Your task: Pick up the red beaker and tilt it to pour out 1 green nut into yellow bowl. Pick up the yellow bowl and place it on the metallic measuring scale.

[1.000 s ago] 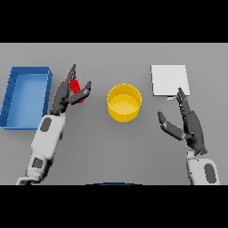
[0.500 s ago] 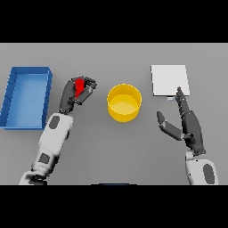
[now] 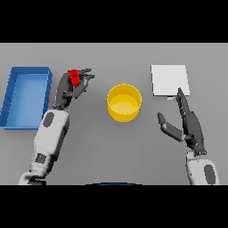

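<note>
1. Head view is showing your left hand (image 3: 71,87) with its fingers (image 3: 87,78) wrapping the red beaker (image 3: 75,77), holding it left of the yellow bowl (image 3: 124,102) and well apart from it.
2. Your right hand (image 3: 189,124) is idling with fingers relaxed, just below the scale (image 3: 169,80).
3. That beaker's looking small, light and rigid, probably slick, so you're wanting to be gripping its sides while tilting.

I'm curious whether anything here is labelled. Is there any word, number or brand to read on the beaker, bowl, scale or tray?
None. The red beaker, yellow bowl, metallic scale and blue tray all show plain surfaces, with no readable text or sign.
</note>
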`<state>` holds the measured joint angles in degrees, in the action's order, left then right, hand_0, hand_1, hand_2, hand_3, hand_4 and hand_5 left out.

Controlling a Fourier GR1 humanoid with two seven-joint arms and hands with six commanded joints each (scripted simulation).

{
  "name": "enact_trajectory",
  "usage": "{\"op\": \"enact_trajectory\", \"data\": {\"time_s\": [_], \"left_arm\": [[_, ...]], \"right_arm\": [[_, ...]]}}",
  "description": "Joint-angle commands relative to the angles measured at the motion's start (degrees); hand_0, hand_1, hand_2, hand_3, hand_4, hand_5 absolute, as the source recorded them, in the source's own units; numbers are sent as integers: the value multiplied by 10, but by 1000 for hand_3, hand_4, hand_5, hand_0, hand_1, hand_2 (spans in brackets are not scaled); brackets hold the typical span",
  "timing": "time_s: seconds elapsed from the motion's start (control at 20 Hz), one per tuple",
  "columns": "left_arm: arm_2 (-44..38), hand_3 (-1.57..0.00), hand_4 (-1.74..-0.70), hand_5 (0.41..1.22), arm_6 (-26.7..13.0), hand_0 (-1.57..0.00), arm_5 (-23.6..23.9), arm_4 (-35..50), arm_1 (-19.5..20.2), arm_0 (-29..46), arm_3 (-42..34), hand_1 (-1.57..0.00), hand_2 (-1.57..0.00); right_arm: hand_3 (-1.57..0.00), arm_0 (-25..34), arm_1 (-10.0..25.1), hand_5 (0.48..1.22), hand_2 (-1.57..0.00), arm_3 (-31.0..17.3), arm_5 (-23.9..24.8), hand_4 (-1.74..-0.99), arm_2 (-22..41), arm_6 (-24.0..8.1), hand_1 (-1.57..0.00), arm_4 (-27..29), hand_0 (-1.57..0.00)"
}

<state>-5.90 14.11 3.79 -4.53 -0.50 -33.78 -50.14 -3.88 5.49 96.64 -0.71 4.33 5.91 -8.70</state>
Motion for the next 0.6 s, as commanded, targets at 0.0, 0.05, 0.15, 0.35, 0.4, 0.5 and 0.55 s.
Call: {"op": "enact_trajectory", "data": {"time_s": [0.0, 0.05, 0.15, 0.35, 0.4, 0.5, 0.55], "left_arm": [[0, -1526, -1699, 1135, -22, -1535, -4, 0, 8, -7, -7, -1536, -1539], [4, -1535, -1708, 1132, -25, -1542, -9, 1, 11, 2, -26, -1543, -1545], [15, -1548, -1720, 1131, -31, -1553, -17, -11, 22, -1, -41, -1553, -1555], [35, -1553, -1724, 1135, -53, -1556, -24, -38, 35, -9, -54, -1557, -1558], [39, -1553, -1724, 1138, -56, -1556, -25, -45, 37, -12, -54, -1557, -1558], [53, -1556, -1727, 1138, -68, -1559, -27, -64, 44, -17, -65, -1560, -1561], [67, -1559, -1730, 1134, -74, -1562, -27, -85, 54, -23, -66, -1562, -1563]], "right_arm": [[1, -4, -1, 644, 1, -3, 1, -1233, 2, 4, 1, -4, 1], [1, -5, -2, 645, 1, -7, 2, -1228, 5, 8, 1, -10, 1], [1, -3, -1, 650, 1, -6, 6, -1226, 2, 11, 1, -11, 1], [1, -7, 5, 660, 1, -5, 8, -1219, 6, 27, 1, -23, 1], [1, -4, 0, 661, 1, -3, 10, -1219, 8, 24, 1, -23, 1], [1, -5, 2, 662, 1, -2, 13, -1213, 10, 25, 1, -30, 1], [1, -9, 4, 664, 1, 4, 14, -1210, 10, 23, 1, -33, 1]]}}
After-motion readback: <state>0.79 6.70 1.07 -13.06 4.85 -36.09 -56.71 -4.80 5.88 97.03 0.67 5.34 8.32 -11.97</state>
